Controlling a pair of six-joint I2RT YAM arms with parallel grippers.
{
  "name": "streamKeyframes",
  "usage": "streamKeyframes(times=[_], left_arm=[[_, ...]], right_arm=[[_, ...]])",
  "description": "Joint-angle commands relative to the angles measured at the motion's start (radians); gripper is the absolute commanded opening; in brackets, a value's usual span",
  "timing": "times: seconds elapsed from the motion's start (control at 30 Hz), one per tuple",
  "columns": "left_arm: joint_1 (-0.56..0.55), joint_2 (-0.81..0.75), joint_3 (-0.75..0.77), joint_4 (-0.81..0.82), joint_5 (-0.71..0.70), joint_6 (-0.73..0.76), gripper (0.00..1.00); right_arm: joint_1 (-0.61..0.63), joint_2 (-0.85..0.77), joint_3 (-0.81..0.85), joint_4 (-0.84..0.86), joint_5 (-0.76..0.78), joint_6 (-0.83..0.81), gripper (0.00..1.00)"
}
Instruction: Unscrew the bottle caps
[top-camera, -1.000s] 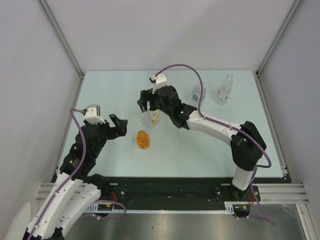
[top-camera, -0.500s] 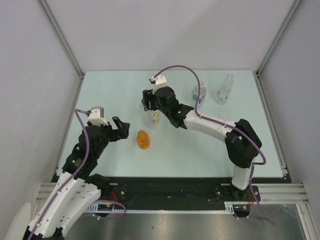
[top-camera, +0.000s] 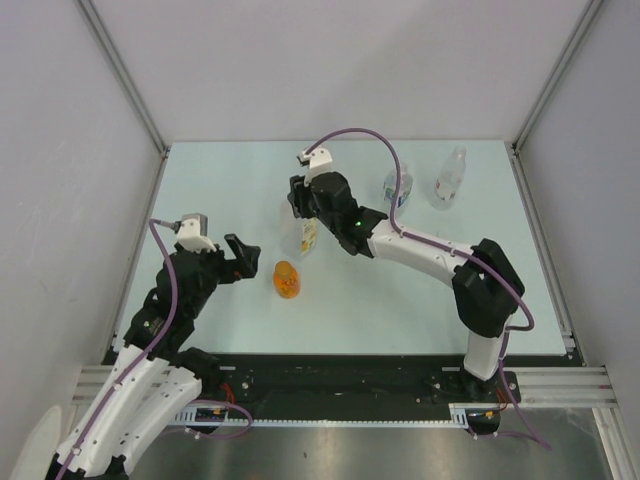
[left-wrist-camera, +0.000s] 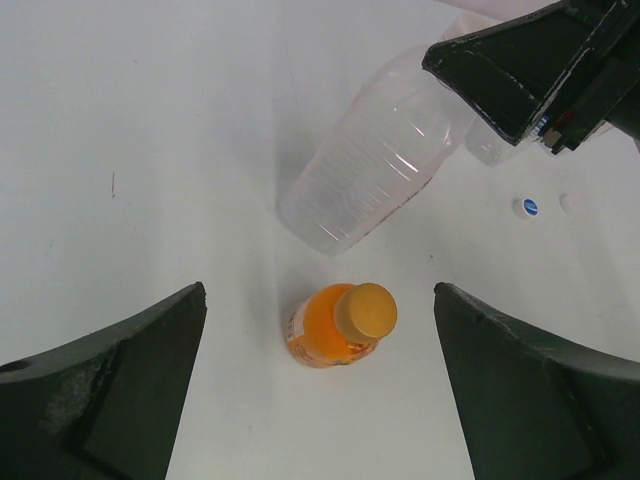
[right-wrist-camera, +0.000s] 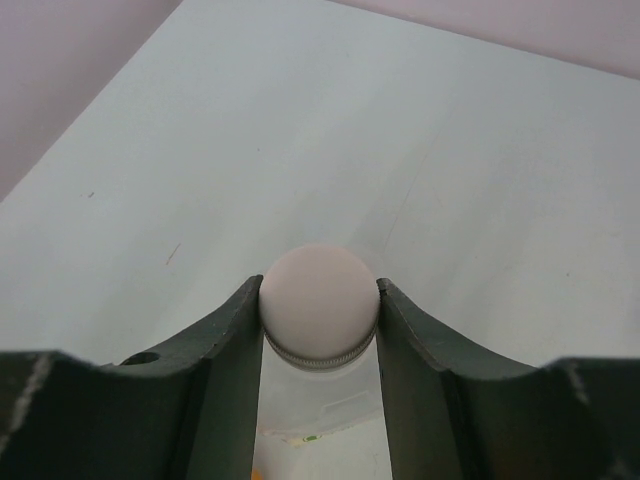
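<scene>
Squarely centred, the plain white cap (right-wrist-camera: 320, 288) sits between the fingers of the right end effector (top-camera: 299, 208), which is clamped on both its sides. Its clear, yellow-labelled bottle (top-camera: 309, 238) stands upright mid-frame on the surface (top-camera: 420, 300). The left end effector (top-camera: 242, 255), spread wide, hangs lower left by an orange bottle (top-camera: 286, 280).

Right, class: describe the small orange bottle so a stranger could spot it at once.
On the pale table, find the open left gripper near the front left. Just ahead of it stands a small orange plastic bottle with a round tan cap. The large clear plastic bottle behind it is colourless; only this one is orange.
</scene>
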Motion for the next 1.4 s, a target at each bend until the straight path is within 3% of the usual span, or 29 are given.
streamKeyframes(times=[0.0, 0.1, 0.37, 0.47, 0.6, 0.77, 0.83, 1.07, 1.37], left_arm=[[0.008, -0.007, -0.006, 0.040, 0.009, 0.006, 1.00], [0.008, -0.001, 0.012, 0.054, 0.011, 0.027, 1.00], [0.008, 0.036, 0.103, 0.195, 0.058, 0.075, 1.00], [0.008, 0.067, 0.144, 0.308, 0.246, 0.133, 1.00], [0.009, 0.163, 0.212, 0.490, 0.683, 0.127, 1.00], [0.009, 0.269, 0.206, 0.765, 0.934, -0.055, 1.00], [0.009, 0.297, 0.229, 0.786, 1.016, -0.068, 1.00], [0.011, 0.392, 0.282, 0.858, 1.190, -0.103, 1.00], [0.008, 0.423, 0.210, 0.977, 1.255, -0.192, 1.00]], right_arm=[[0.015, -0.105, 0.016, -0.038, 0.023, -0.027, 0.09], [0.017, -0.174, 0.004, -0.078, 0.034, -0.030, 0.00], [0.000, -0.377, -0.013, -0.168, 0.073, -0.032, 0.00], [-0.070, -0.466, -0.014, -0.222, -0.043, 0.076, 0.00], [-0.230, -0.536, -0.031, -0.289, -0.460, 0.230, 0.00], [-0.320, -0.658, -0.117, -0.248, -0.756, 0.250, 0.00], [-0.336, -0.684, -0.126, -0.243, -0.836, 0.234, 0.00], [-0.377, -0.796, -0.197, -0.178, -1.077, 0.227, 0.00], [-0.393, -0.857, -0.306, 0.058, -1.214, 0.325, 0.00]])
